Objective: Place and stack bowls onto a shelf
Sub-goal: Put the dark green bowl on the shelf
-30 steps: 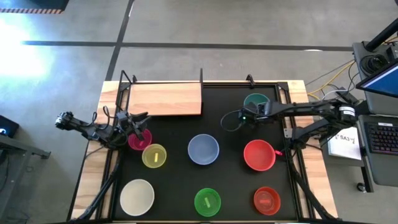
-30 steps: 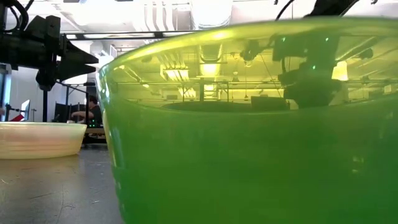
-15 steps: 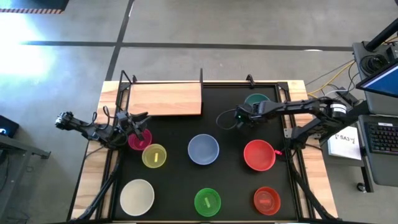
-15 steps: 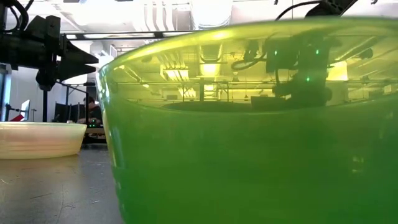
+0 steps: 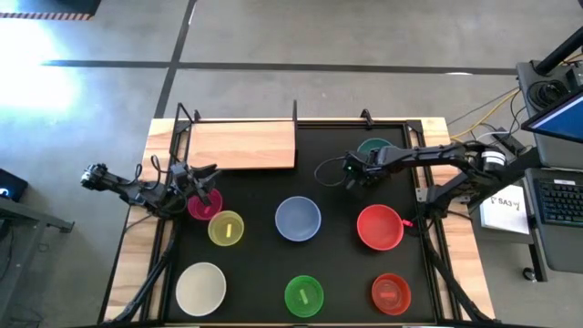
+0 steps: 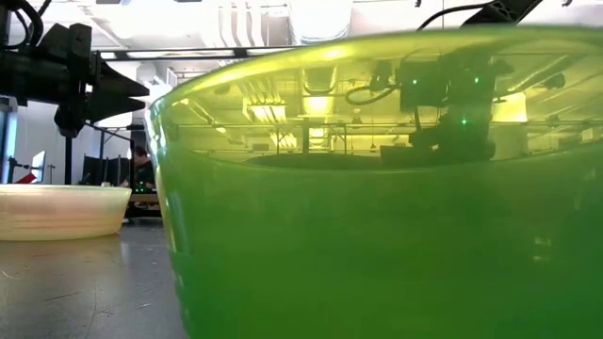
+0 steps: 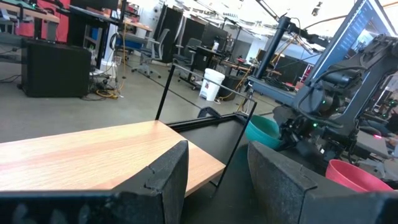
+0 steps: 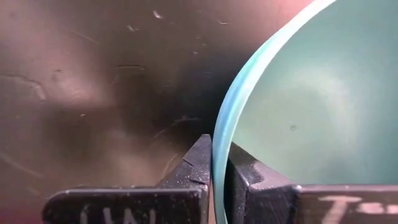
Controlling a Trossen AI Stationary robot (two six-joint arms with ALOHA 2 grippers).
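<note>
In the high view the right gripper [image 5: 355, 170] is sitting in the upper right of centre, at the left edge of the teal bowl [image 5: 376, 147], and its wrist view shows the two dark fingers [image 8: 199, 163] pinching that bowl's thin rim [image 8: 221, 134] between them, one inside and one outside. A few white handwritten marks are showing on the gripper body at the bottom of that view (too cut off to read).

The left gripper [image 5: 206, 185] is hovering at the left of the frame, over the magenta bowl [image 5: 204, 204], with its fingers [image 7: 163, 176] standing apart and nothing between them. The shelf [image 5: 241, 145] is lying in the upper left, bare wood with black posts.

The other bowls are resting on the black table [image 5: 332, 214]: yellow bowl [image 5: 226, 228], blue-grey bowl [image 5: 298, 220], large red bowl [image 5: 380, 228], cream bowl [image 5: 200, 289], green bowl [image 5: 304, 295] and small red bowl [image 5: 391, 293].

A white sheet [image 5: 508, 208] at the right edge is carrying print that looks like "SA3".
</note>
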